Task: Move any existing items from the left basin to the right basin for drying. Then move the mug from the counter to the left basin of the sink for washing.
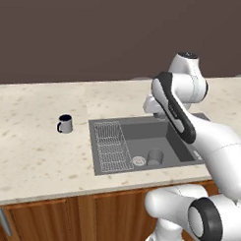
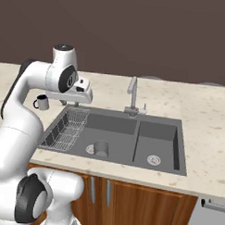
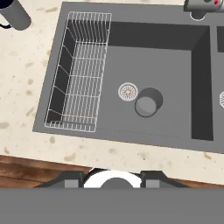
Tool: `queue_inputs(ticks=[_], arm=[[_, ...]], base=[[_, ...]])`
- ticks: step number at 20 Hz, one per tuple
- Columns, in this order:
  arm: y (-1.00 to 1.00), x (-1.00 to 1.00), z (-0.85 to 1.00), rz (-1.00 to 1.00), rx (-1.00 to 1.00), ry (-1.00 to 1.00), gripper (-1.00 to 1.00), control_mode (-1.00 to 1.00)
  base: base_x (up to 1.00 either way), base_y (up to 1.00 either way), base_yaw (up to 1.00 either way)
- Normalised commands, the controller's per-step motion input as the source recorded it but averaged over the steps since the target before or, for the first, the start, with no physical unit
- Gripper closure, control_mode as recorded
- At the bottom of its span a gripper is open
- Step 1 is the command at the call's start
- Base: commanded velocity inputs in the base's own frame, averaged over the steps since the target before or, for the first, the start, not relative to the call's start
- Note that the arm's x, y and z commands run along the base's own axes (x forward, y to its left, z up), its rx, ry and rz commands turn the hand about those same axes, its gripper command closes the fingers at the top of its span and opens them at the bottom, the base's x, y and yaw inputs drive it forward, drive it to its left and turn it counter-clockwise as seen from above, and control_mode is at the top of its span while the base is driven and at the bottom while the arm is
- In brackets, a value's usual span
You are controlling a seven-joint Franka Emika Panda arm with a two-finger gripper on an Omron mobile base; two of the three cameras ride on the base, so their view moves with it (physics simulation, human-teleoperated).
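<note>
- Kitchen with a dark wall behind, a speckled beige desk (image 1: 38, 149) over brown wooden doors, and a dark grey sink (image 3: 131, 136) set into it.
- Step in hand: the first one, getting the little grey cup (image 3: 146, 105) out of the left basin (image 3: 175, 65).
- Not begun yet, going by the look of things: cup standing on the basin floor, well below the jaws and well apart from them.
- Just beside the cup, the round drain (image 3: 127, 92); farther off to one side below the jaws, the wire rack (image 3: 78, 78).
- Jaws up high over the sink on the white arm (image 1: 179, 114), pointing down, with nothing between them.
- Wide or tight? Wide, going by these pictures, tips well apart.
- Right basin (image 2: 155, 141) past the cup, on the far side from the rack, with only a drain in it.
- Mug (image 1: 65, 124) out on the desk, beyond the rack and far from the jaws, waiting for the second step.
- Faucet (image 2: 132, 94) at the back of the sink, between the two basins.
- Next, most likely: go straight down over the cup, jaws wide enough to fit round it, and squeeze gently.
- Then lift clear over the wall between the basins and set down in the right one.
- Careful: same grey as the sink, so easy to miss or knock over.
</note>
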Motion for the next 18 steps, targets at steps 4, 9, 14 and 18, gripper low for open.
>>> queue_inputs(ticks=[4,9,14,18], arm=[[0.0,0.0,-0.06,0.0,0.0,0.0,-1.0,-1.0],[0.0,0.0,-0.19,0.0,0.0,0.07,-1.0,-1.0],[0.0,0.0,-0.28,0.0,0.0,0.14,-1.0,-1.0],[0.0,0.0,-0.28,0.0,0.0,0.15,-1.0,-1.0]], base=[[0.0,0.0,0.0],[0.0,0.0,0.0],[0.0,0.0,0.0],[0.0,0.0,0.0]])
